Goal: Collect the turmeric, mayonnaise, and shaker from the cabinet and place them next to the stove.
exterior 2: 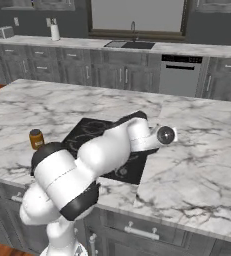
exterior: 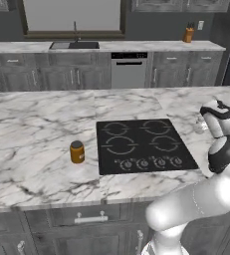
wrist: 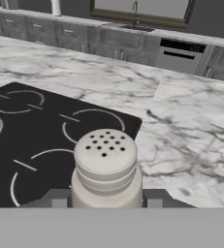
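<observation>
The shaker (wrist: 106, 164), a pale cylinder with a perforated top, stands upright between my gripper's (wrist: 106, 201) two dark fingertips, which are shut on its lower body. My hand (exterior: 215, 117) hovers low over the marble just right of the stove (exterior: 144, 144), a black cooktop with four ring burners. In the hand view the stove's (wrist: 31, 140) right edge lies right behind the shaker. I cannot tell whether the shaker touches the counter. The turmeric (exterior: 77, 152) (exterior 2: 36, 138), an orange-brown jar with a dark lid, stands on the counter left of the stove. The mayonnaise is out of view.
The stove sits in a marble island counter (exterior: 37, 114) with grey drawers (exterior: 90, 218) below its front edge. Across the aisle are a back counter with a sink (exterior: 75, 45), a dishwasher (exterior: 129, 69), a knife block (exterior: 188, 34) and a paper-towel roll (exterior 2: 55, 32).
</observation>
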Robot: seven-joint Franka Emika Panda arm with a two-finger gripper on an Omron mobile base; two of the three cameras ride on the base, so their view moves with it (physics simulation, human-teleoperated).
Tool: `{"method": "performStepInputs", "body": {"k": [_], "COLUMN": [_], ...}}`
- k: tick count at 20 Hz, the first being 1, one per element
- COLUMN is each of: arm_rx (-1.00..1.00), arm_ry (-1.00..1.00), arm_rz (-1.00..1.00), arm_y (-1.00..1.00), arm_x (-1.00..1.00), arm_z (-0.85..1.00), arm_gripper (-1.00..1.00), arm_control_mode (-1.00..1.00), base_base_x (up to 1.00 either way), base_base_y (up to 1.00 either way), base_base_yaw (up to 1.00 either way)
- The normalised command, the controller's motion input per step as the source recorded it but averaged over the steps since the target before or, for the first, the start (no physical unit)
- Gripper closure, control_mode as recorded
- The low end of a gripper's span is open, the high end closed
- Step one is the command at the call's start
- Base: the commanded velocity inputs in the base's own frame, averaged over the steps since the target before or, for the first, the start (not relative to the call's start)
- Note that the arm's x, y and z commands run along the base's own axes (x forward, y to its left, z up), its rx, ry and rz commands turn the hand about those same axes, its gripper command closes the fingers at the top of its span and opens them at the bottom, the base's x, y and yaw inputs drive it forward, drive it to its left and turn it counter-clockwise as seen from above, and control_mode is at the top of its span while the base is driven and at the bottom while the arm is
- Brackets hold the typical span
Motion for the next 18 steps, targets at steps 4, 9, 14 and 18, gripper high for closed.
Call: {"method": "performStepInputs", "body": {"k": [4,9,14,18], "arm_rx": [0.0,0.02,0.04,0.11], "arm_ry": [0.0,0.03,0.01,0.0], "arm_rz": [0.14,0.14,0.14,0.13], "arm_y": [-0.44,-0.39,-0.3,-0.29], "arm_x": [0.61,0.56,0.37,0.26], "arm_z": [-0.29,-0.29,-0.37,-0.33], "arm_gripper": [1.0,1.0,1.0,1.0], "arm_control_mode": [-1.0,-1.0,-1.0,-1.0], "base_base_x": [0.0,0.0,0.0,0.0], "base_base_y": [0.0,0.0,0.0,0.0], "base_base_yaw": [0.0,0.0,0.0,0.0]}}
